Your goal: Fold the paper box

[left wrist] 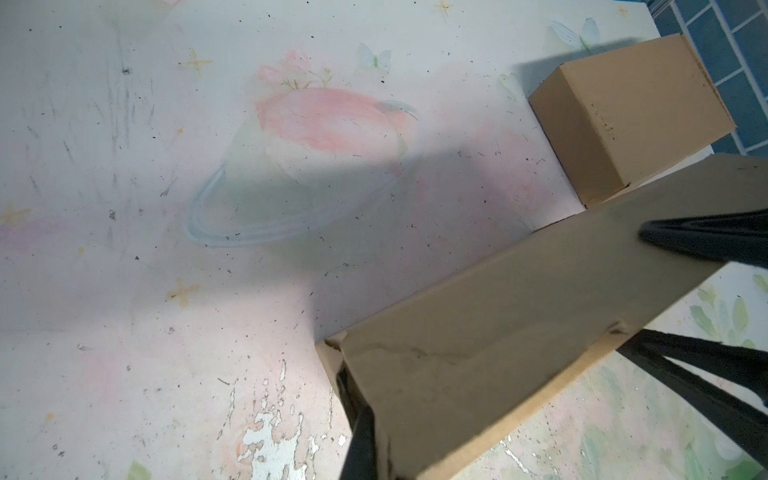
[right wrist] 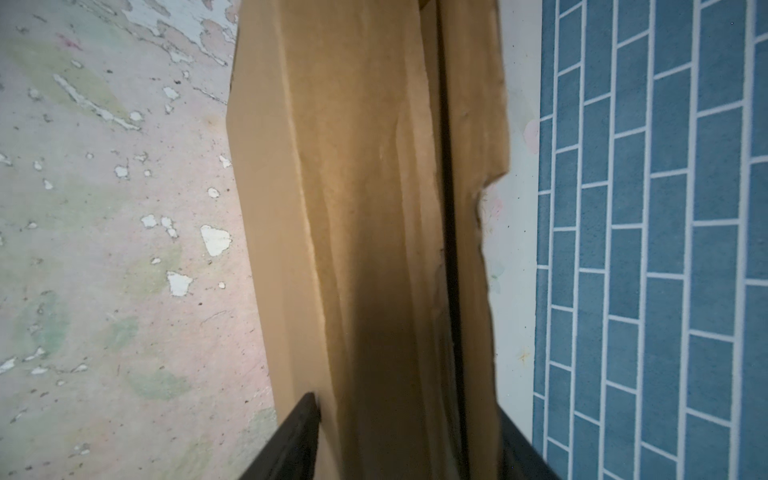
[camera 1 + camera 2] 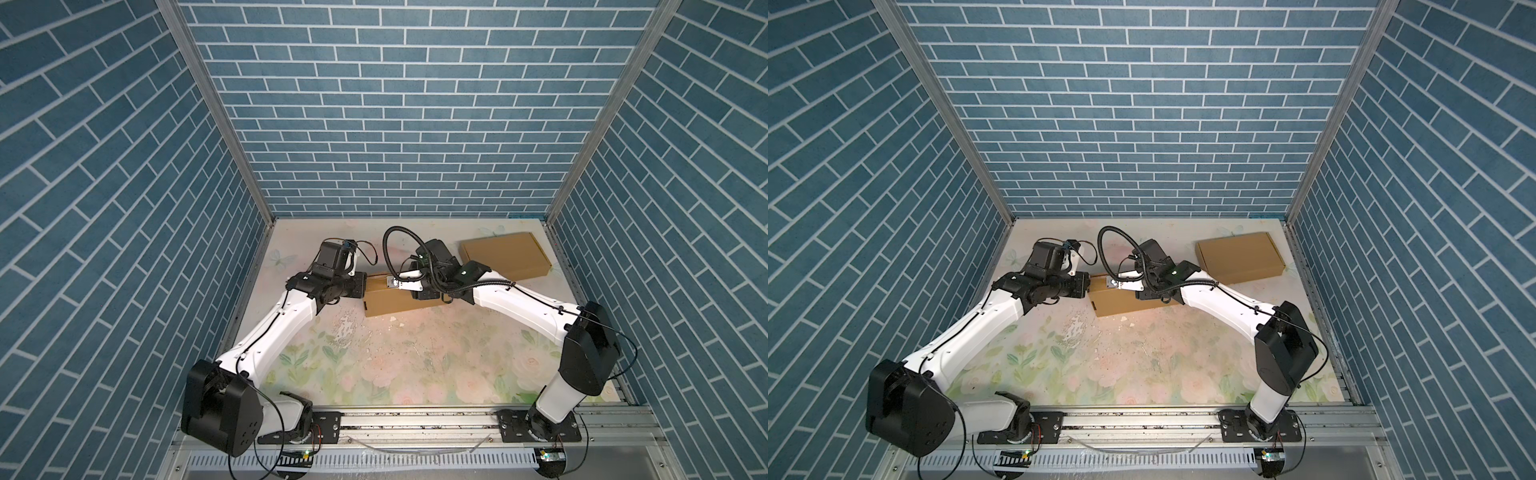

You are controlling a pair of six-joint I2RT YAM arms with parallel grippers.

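**Paper box (image 3: 390, 305) mid-fold at the middle of the bench (image 3: 415, 365), gripped at its left end.**

Left hand (image 3: 362, 286) clenched at the box's left end, apparently nipping the end wall, with one finger (image 1: 359, 415) tucked beside the corner in the left wrist view. Right hand (image 2: 409, 415) closing around the doubled-over long wall, fingers (image 2: 299, 428) still apart on either side. Closed second box (image 3: 505, 259) well apart, near the back right corner. Likely ways to go wrong from here:
- Squeezing too hard and crushing the wrinkled wall.
- Letting go too soon and allowing the fold to spring open.
- Pulling against the left hand's pinch, tearing the ragged edge or skewing the box across the bench.
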